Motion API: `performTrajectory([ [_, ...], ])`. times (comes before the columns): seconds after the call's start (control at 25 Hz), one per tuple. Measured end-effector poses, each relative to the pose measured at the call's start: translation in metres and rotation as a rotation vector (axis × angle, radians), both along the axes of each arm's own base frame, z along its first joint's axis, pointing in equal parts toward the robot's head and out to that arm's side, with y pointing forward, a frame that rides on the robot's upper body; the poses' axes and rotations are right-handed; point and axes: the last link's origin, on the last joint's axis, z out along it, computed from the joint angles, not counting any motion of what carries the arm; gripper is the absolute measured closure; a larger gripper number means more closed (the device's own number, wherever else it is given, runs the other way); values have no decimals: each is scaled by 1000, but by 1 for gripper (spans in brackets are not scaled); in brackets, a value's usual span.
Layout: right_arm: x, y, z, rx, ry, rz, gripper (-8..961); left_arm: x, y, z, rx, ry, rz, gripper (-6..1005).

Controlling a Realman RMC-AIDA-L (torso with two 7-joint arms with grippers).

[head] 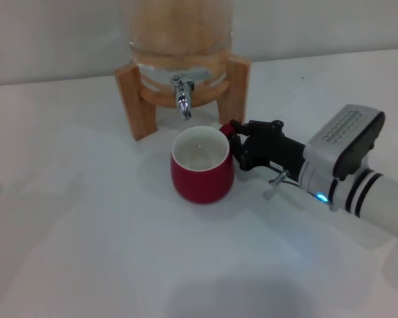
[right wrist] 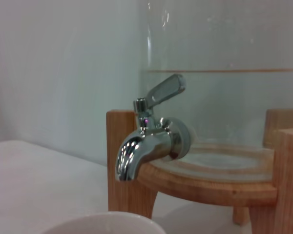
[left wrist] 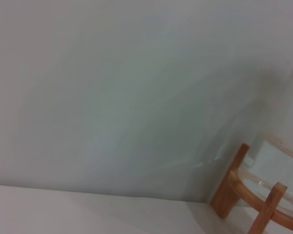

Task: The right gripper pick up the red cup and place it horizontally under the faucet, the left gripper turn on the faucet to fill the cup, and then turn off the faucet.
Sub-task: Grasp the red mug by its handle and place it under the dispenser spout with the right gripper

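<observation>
The red cup (head: 202, 173) stands upright on the white table, its off-white inside showing, just below and in front of the chrome faucet (head: 182, 97). My right gripper (head: 233, 138) reaches in from the right, its black fingers shut around the cup's red handle (head: 225, 130). In the right wrist view the faucet (right wrist: 147, 146) is close, its lever (right wrist: 164, 90) slanting up, and only the cup's pale rim (right wrist: 100, 223) shows beneath the spout. No water runs from the spout. The left gripper is out of view.
The faucet sticks out of a glass dispenser (head: 179, 30) on a wooden stand (head: 134, 99) at the back of the table, near the wall. The left wrist view shows a grey wall and one corner of the stand (left wrist: 228, 189).
</observation>
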Motion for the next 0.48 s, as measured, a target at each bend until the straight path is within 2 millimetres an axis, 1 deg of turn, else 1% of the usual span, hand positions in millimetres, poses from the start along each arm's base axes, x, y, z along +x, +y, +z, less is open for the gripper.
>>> performTrajectory([
  [0.16,-4,3,-4,3,-18,-4,787,1,0,-1,-2,-2,-3,196],
  [0.48,-8,11,-5,7,-22,-31,787,1,0,-2,-4,-6,-5,196],
])
